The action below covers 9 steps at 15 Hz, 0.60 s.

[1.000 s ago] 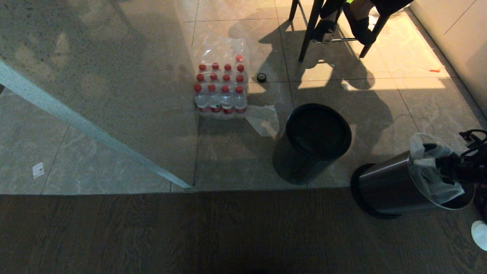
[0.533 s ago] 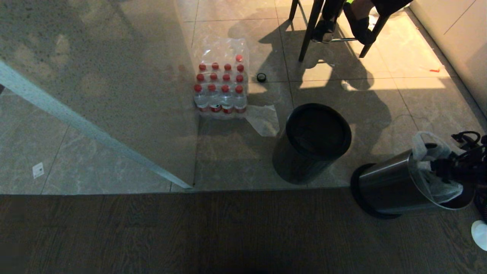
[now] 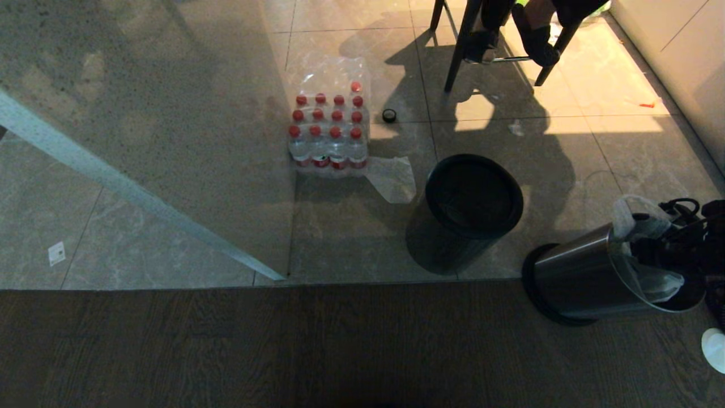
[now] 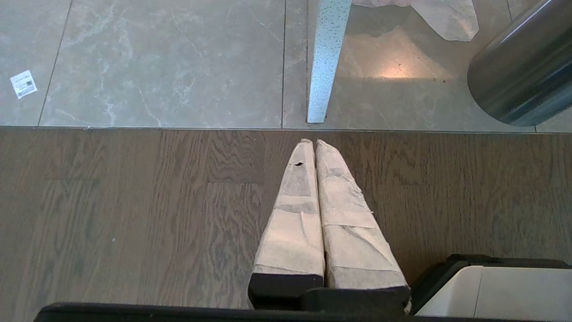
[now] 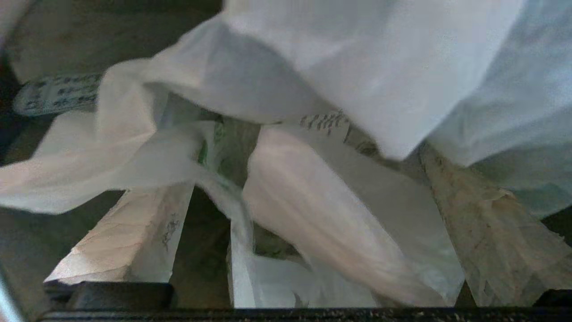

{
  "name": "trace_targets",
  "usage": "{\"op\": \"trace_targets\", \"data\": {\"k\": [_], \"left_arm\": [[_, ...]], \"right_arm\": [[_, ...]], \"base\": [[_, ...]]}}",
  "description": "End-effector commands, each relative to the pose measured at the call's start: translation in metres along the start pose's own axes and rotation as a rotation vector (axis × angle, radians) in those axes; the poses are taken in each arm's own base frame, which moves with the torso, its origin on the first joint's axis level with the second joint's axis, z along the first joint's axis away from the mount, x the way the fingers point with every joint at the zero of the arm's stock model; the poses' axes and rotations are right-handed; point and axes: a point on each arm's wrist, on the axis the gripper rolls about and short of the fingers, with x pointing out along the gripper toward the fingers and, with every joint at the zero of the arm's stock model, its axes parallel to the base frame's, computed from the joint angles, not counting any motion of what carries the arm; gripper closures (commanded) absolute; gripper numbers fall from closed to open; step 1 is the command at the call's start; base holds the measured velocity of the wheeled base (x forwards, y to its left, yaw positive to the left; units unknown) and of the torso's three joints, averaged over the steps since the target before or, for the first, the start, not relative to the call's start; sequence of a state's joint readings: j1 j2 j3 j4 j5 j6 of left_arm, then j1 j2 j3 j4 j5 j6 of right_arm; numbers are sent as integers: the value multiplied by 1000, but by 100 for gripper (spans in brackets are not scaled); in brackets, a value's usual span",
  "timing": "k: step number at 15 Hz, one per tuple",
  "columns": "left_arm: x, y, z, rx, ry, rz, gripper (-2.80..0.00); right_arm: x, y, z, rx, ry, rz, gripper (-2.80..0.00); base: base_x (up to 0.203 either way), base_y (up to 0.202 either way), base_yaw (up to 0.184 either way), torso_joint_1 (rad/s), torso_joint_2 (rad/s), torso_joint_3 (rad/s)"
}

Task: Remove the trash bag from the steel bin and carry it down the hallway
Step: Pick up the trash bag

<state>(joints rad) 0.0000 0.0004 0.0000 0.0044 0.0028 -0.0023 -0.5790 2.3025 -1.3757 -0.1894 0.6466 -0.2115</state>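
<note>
1. Floor: glossy marbled tiles (image 3: 351, 238) farther out, dark wood planks (image 3: 283, 351) nearer the robot, joined along a straight seam.
2. Speckled stone slab (image 3: 141, 113) with pale edge, filling the head view's left side.
3. Black-lined round bin (image 3: 470, 198), upright on the tiles near centre.
4. Steel bin (image 3: 572, 277), standing upright across the tile-wood seam at the head view's right, black base ring toward centre, mouth toward the right arm.
5. Trash bag (image 3: 637, 226), thin white film, bunched at the steel bin's mouth, partly draped over the rim, rest inside.
6. Wrapped pack of red-capped bottles (image 3: 331, 133), standing on the tiles just beside the slab, loose clear film (image 3: 393, 178) trailing next to it.
7. Chair legs (image 3: 459, 51) and a person's dark shoes (image 3: 535, 37) at the head view's top.
8. Right hand (image 5: 295, 201) at the steel bin's mouth, taped fingers (image 5: 134, 232) spread wide, folds of the trash bag lying between and over them; no pinch seen.
9. Left hand (image 4: 315, 145) parked above the wood planks, taped fingers pressed together, empty.
10. Small black ring-shaped object (image 3: 389, 115) on the tiles just right of the bottles.
11. White label (image 3: 56, 253) flat on a tile at far left.
</note>
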Motion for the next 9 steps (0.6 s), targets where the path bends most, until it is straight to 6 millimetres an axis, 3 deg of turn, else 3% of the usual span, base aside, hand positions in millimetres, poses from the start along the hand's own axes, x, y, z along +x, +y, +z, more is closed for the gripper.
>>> {"op": "trace_targets", "data": {"k": [1,9], "left_arm": [[0,0,0,-1,0,0,0],[0,0,0,-1,0,0,0]], "right_arm": [[6,-2,-1,-2,2,7,-280],[8,-4,-1,-31,-10,4,-280]], "base": [[0,0,0,0,0,0],[0,0,0,0,0,0]]}}
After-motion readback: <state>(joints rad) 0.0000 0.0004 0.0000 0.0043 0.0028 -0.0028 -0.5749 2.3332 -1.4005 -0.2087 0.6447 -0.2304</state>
